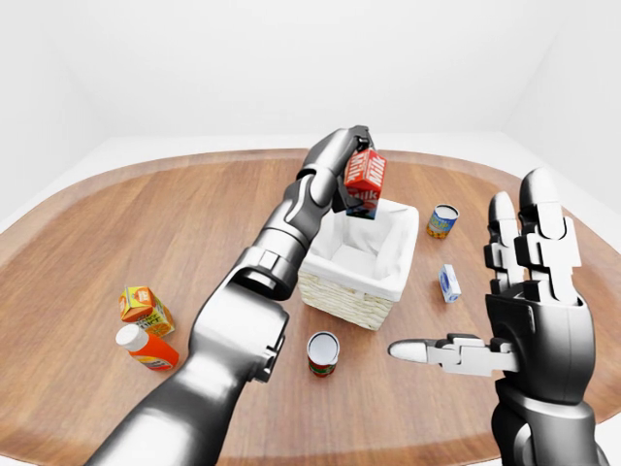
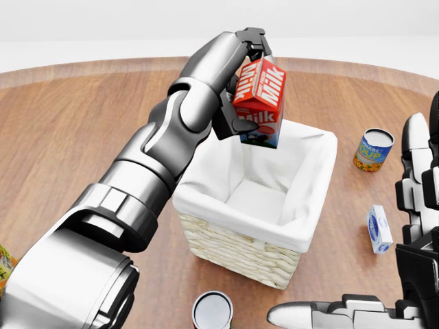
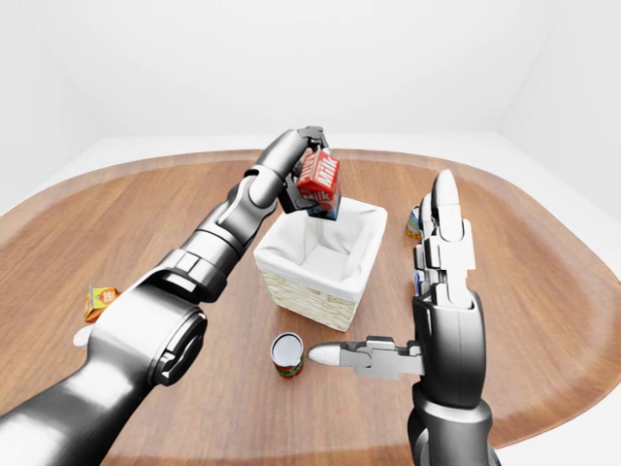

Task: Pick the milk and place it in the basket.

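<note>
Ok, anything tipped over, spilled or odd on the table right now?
Nothing spilled. The milk hangs tilted in the left hand over the basket. A bottle lies on its side at the left-eye view's lower left.
</note>
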{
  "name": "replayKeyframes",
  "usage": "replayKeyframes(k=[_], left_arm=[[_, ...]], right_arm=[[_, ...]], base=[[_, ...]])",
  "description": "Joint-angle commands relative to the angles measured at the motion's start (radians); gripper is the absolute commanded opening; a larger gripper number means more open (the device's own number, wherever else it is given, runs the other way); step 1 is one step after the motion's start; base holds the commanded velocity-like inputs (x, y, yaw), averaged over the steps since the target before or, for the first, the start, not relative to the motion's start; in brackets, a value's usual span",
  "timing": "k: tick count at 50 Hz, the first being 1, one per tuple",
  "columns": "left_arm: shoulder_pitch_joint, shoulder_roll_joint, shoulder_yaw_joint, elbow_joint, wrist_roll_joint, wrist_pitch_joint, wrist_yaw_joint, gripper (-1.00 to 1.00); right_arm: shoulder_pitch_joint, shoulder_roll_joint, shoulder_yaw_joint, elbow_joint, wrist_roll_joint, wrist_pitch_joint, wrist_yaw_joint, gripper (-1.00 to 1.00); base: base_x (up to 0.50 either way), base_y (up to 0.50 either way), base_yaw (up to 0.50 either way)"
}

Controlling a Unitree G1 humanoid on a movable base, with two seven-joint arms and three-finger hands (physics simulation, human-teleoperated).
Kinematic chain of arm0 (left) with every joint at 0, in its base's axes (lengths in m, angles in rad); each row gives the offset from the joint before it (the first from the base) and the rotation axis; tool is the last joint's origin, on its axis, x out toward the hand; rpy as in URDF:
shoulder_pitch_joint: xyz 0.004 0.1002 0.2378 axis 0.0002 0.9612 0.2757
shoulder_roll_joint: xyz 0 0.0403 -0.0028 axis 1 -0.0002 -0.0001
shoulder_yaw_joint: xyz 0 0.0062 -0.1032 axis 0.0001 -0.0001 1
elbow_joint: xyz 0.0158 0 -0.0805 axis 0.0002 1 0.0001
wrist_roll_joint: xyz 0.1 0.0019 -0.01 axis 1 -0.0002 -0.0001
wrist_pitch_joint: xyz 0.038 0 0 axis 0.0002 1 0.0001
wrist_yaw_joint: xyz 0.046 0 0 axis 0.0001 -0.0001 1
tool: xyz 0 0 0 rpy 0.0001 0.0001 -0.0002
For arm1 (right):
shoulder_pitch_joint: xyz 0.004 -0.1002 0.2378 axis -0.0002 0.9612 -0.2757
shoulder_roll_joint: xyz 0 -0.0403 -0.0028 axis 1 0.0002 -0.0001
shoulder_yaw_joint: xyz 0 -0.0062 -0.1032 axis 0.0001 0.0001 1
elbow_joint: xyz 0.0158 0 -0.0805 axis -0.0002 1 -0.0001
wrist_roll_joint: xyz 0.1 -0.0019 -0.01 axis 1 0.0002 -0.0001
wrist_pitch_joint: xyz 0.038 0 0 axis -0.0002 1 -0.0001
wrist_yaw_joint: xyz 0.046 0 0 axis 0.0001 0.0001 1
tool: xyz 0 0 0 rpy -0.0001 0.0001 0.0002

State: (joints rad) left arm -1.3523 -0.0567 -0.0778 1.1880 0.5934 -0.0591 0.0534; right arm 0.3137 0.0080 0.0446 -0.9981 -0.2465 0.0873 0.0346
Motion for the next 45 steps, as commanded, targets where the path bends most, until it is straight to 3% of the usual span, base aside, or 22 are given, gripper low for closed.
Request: replayKeyframes(k=[1, 17, 45], left_arm=[[-0.056, -0.015, 0.058, 0.064, -0.023, -0.017, 0.056, -1.00], [-0.066, -0.032, 0.067, 0.104, -0.017, 0.003, 0.074, -1.00], [-0.018, -0.060, 0.075, 0.130, 0.010, -0.013, 0.103, -1.00]], right_arm=[[0.004, -0.001, 0.003, 0.002, 0.001, 0.000, 0.000, 1.00], [0.016, -0.007, 0.022, 0.023, -0.003, 0.000, -0.006, 1.00], [0.019, -0.011, 0.022, 0.019, 0.003, 0.000, -0.008, 1.00]], base=[[0.00, 0.00, 0.00], [0.00, 0.00, 0.00], [0.00, 0.00, 0.00]])
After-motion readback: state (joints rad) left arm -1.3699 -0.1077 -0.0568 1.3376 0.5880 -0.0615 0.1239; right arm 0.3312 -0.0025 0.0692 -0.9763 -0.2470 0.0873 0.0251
